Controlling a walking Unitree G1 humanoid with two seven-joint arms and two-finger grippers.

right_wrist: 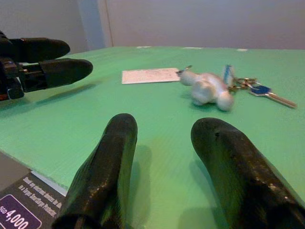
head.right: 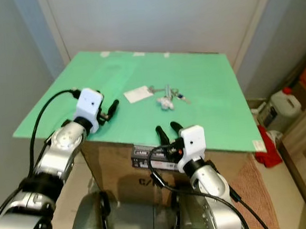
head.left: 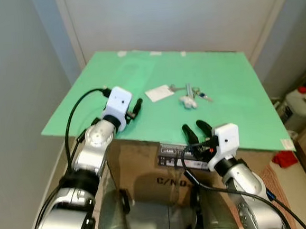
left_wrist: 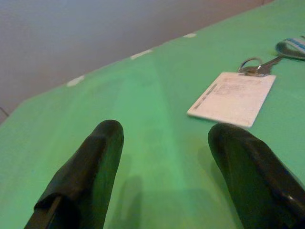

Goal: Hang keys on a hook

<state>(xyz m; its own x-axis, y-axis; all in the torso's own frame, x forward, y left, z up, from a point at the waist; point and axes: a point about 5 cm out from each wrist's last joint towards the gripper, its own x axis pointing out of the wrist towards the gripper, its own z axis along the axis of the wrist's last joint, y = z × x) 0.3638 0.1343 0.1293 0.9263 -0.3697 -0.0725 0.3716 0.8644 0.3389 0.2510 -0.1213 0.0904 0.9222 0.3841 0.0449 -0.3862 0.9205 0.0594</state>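
The right gripper hovers low over the near edge of the flat green board that tops a brown cardboard box, its two long black fingers spread apart with nothing between them. Straight ahead of those fingers, well apart from them and toward the middle of the board, lies the bunch of keys: metal keys on a ring, one with a blue head, joined to a small white figure-shaped fob and a white rectangular card tag.

The left gripper rests just above the board on the robot's left of the bunch, fingers also parted and empty. The card tag lies near its fingertips, slightly ahead and toward the robot's right, its ring and a key shaft at the card's far corner.

Beyond the board stands a pale wall; a white plastic jug and a red object sit on the floor to the right.
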